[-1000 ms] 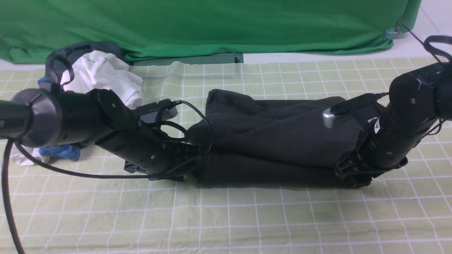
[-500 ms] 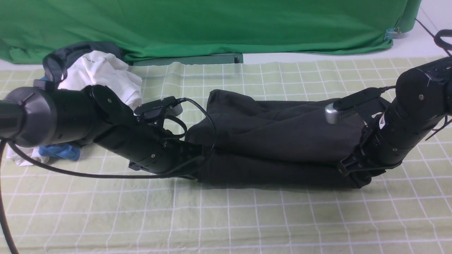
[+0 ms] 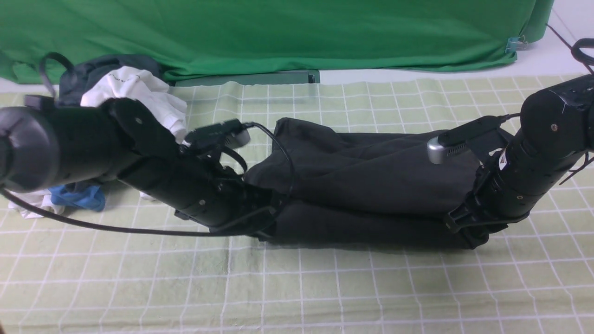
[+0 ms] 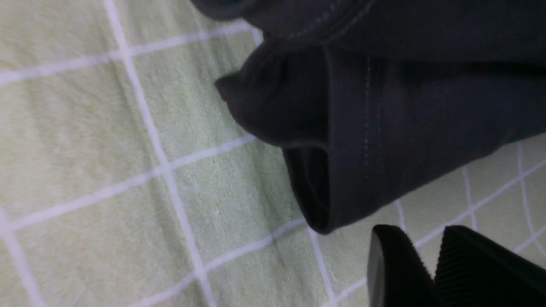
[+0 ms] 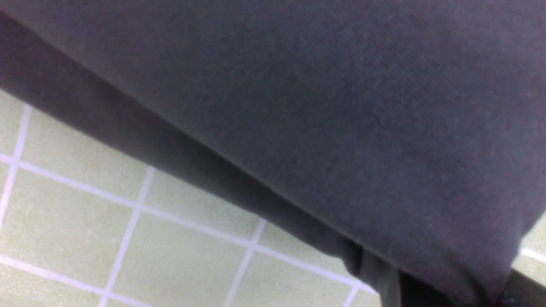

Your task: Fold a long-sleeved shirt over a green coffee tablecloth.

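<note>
The black long-sleeved shirt (image 3: 371, 185) lies folded into a long band across the pale green gridded tablecloth (image 3: 325, 287). My left gripper (image 3: 264, 227) sits low at the band's left end. In the left wrist view this gripper (image 4: 416, 232) is open and empty, and a stitched cuff of the shirt (image 4: 367, 128) lies just ahead of its tips. My right gripper (image 3: 468, 234) is down at the band's front right corner. In the right wrist view the shirt (image 5: 320, 106) fills most of the frame and runs between the fingers (image 5: 386, 290), hiding their tips. The white graphic is hidden.
A heap with a white shirt (image 3: 139, 97), a blue garment (image 3: 76, 197) and a dark one (image 3: 106, 65) lies at the back left behind my left arm. Bright green fabric (image 3: 278, 32) hangs along the back. The left arm's cable (image 3: 116, 229) trails over the cloth.
My left arm has slid rightward, bringing its gripper up to the shirt's left end. The right arm rose and shifted slightly right early on, then stayed still.
</note>
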Controlling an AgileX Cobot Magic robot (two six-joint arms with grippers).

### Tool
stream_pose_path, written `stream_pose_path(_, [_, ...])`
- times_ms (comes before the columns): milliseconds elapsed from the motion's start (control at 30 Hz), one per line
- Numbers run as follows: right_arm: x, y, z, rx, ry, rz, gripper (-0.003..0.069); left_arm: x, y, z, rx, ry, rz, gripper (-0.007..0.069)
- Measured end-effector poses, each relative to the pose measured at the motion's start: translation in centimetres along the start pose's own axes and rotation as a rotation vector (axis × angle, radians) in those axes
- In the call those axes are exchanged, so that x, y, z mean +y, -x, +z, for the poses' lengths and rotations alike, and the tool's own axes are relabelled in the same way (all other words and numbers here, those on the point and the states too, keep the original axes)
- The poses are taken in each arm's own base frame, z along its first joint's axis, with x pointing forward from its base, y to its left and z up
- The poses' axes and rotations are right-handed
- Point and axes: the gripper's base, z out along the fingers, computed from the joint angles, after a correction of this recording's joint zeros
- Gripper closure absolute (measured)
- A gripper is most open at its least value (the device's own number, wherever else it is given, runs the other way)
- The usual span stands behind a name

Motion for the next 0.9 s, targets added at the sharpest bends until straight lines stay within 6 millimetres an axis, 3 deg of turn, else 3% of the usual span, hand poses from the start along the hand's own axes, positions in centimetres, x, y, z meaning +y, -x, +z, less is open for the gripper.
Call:
stream_pose_path(100, [0.0, 0.0, 0.0, 0.0, 0.0, -0.001, 0.0597, 0.4, 0.0, 1.8, 0.004, 0.028, -0.002, 0.0331])
stream_pose_path(200, [0.0, 0.0, 0.0, 0.002, 0.0, -0.001, 0.0597, 0.8, 0.1, 2.4, -0.006, 0.047, -0.007, 0.0276])
stream_pose_path(633, [0.0, 0.0, 0.0, 0.002, 0.0, 0.006, 0.0597, 1.0, 0.2, 2.6, -0.015, 0.054, -0.009, 0.0264])
stream_pose_path(733, [0.0, 0.0, 0.0, 0.0, 0.0, 0.007, 0.0597, 0.9, 0.2, 2.6, -0.015, 0.042, -0.027, 0.0328])
stream_pose_path(867, [0.0, 0.0, 0.0, -0.001, 0.0, 0.008, 0.0597, 0.7, 0.1, 2.6, -0.005, 0.024, -0.045, 0.0522])
stream_pose_path(900, [0.0, 0.0, 0.0, -0.001, 0.0, 0.008, 0.0597, 0.7, 0.1, 2.6, -0.002, 0.022, -0.046, 0.0539])
